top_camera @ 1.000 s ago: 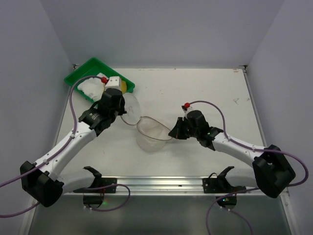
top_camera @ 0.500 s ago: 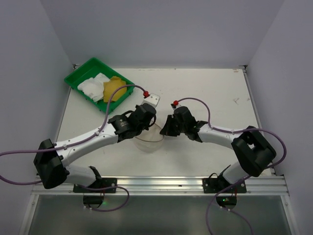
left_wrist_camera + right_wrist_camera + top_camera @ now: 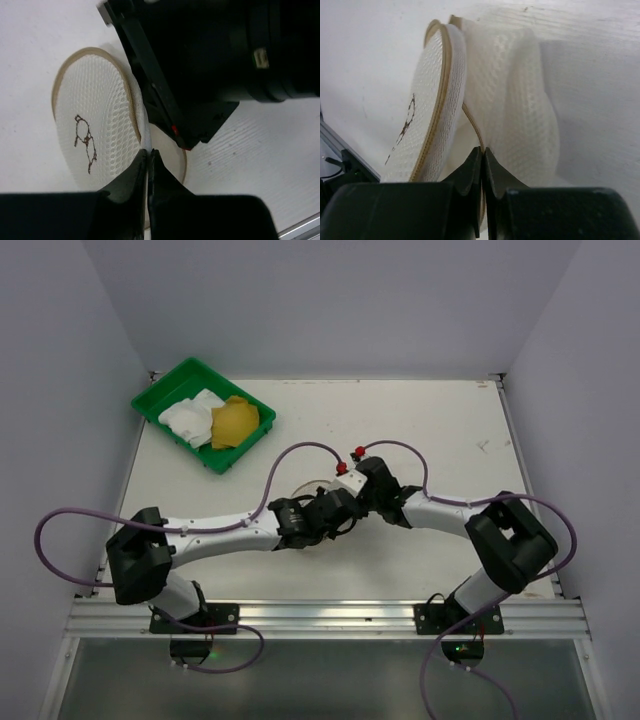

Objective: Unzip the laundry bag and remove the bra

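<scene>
The cream mesh laundry bag (image 3: 306,486) lies mid-table, mostly hidden under both grippers. In the left wrist view its round lid (image 3: 95,135) with the black line-drawing stands tilted. My left gripper (image 3: 149,151) is shut on a white strip at the lid's edge. In the right wrist view the lid (image 3: 432,105) stands away from the mesh body (image 3: 515,100), and my right gripper (image 3: 483,149) is shut on the bag's tan zip rim. In the top view the left gripper (image 3: 333,512) and right gripper (image 3: 352,502) almost touch. No bra shows in the bag.
A green tray (image 3: 160,395) at the back left holds white cloth (image 3: 188,416) and a yellow padded garment (image 3: 236,421). Purple cables loop over both arms. A metal rail (image 3: 320,615) runs along the near table edge.
My left arm has swung from the green tray to the bag and closed on the lid's edge. The right gripper has shifted slightly left. The open bag is now covered by both grippers.
</scene>
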You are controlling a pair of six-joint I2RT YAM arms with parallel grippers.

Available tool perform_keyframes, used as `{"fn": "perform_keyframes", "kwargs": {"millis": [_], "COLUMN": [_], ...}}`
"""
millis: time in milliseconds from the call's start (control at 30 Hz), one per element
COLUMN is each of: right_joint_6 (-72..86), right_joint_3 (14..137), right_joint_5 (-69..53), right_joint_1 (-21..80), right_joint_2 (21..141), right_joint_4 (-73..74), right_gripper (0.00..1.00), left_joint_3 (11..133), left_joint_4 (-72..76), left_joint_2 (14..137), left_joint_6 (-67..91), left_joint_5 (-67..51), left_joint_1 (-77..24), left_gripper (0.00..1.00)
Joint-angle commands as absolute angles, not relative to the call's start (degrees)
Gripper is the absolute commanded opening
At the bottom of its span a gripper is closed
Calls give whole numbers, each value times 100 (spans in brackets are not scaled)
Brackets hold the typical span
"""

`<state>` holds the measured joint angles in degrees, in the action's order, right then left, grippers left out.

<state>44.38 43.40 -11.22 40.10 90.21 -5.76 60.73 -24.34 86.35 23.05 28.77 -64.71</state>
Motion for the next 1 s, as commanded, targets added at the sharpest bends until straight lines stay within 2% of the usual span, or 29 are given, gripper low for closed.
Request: {"fn": "perform_keyframes", "kwargs": {"millis": [0, 100, 233, 333, 500, 600, 633, 733, 833, 867, 900, 967], "right_joint_6": [4403, 4307, 4018, 3876, 3762, 3648, 3578, 3472, 3480, 3489, 3498, 3481], "right_joint_3": [4500, 4351, 4131, 4096, 3806, 3674, 3691, 3753, 3788, 3805, 3814, 3876], "right_joint_5": [-1020, -967, -853, -590, -299, -63, 208, 631, 1185, 1456, 1563, 1617], "right_joint_1": [3991, 3815, 3578, 3446, 2832, 2611, 2610, 2593, 2558, 2532, 2523, 2505], "right_joint_2": [8992, 8799, 8150, 7823, 7041, 6418, 6251, 5662, 5178, 5081, 4984, 4686], "right_joint_4": [-721, -581, -256, 165, 737, 1097, 1220, 1713, 2135, 2345, 2434, 2557], "right_gripper": [6, 16, 39, 48, 58, 70, 77, 89, 98, 99, 99, 99], "left_joint_3": [5968, 5941, 5880, 5836, 5792, 5870, 5897, 5950, 6117, 6213, 6257, 6432], "left_joint_4": [-2153, -2118, -1987, -1864, -1679, -1687, -1696, -1731, -1959, -1986, -2021, -2100], "left_joint_2": [9139, 9491, 9598, 9606, 9720, 9765, 9739, 9537, 9247, 9072, 8975, 8729], "left_joint_6": [2628, 2838, 3102, 3138, 3199, 3269, 3313, 3436, 3568, 3577, 3586, 3595], "left_joint_5": [2760, 2760, 2707, 2689, 2681, 2672, 2654, 2680, 2777, 2795, 2804, 2830], "left_joint_1": [-6574, -6618, -6618, -6609, -6609, -6618, -6618, -6609, -6618, -6609, -6618, -6618], "left_gripper": [0, 0, 0, 0, 0, 0, 4, 19, 32, 37, 53, 72]}}
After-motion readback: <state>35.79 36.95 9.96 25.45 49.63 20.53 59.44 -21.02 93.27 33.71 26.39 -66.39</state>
